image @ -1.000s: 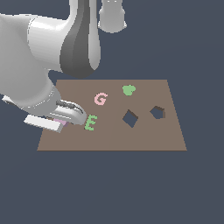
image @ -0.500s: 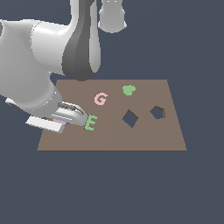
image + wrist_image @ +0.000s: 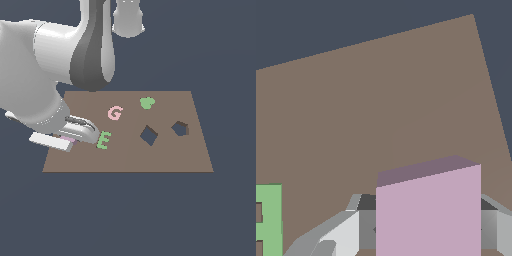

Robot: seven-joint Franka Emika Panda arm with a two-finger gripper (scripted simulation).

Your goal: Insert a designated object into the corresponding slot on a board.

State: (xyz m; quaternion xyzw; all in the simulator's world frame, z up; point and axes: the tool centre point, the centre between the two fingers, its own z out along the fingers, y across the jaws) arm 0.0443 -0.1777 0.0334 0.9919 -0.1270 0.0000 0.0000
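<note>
The lilac-pink square block (image 3: 428, 215) sits between my gripper's (image 3: 428, 232) two fingers, whose pads press on both of its sides. In the exterior view only a pink sliver of the block (image 3: 70, 139) shows under the gripper (image 3: 67, 137), low over the brown board's (image 3: 150, 161) corner at the exterior view's left. The diamond-turned square slot (image 3: 148, 135) lies well toward the exterior view's right of the gripper, past the green letter E (image 3: 103, 140). My arm hides part of the board's edge at the exterior view's left.
A pink letter G (image 3: 115, 113) and a green blob-shaped piece (image 3: 147, 103) lie on the far half of the board. A second dark cut-out with an irregular outline (image 3: 180, 128) is beside the slot. The green E (image 3: 267, 220) is close to one finger.
The upper arm has shifted slightly. The gripper and the block stay at about the same spot by the board's corner.
</note>
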